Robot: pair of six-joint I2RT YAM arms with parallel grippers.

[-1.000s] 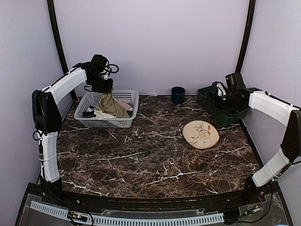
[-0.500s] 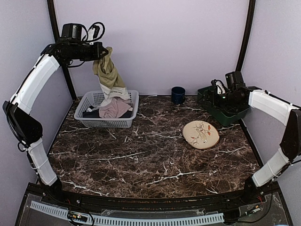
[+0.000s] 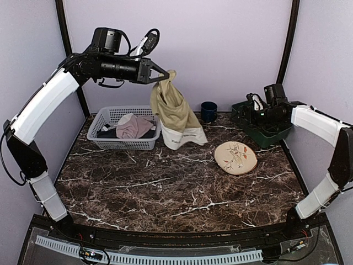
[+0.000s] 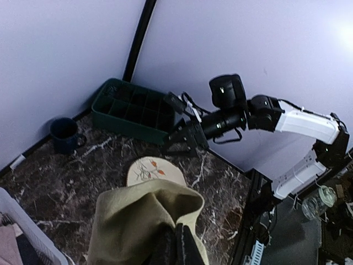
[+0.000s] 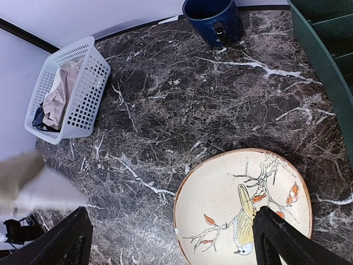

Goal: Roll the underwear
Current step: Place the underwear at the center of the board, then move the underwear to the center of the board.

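Nearby, the round cream plate (image 5: pixel 220 187) painted with a bird lies before the right pincer (image 5: pixel 172 216), its fingers spread wide. Farther back, the left pincer (image 3: pixel 160 76) clamps the olive-khaki cloth underwear (image 3: pixel 171 107), which dangles beneath it beside the white plastic basket (image 3: pixel 124 144).
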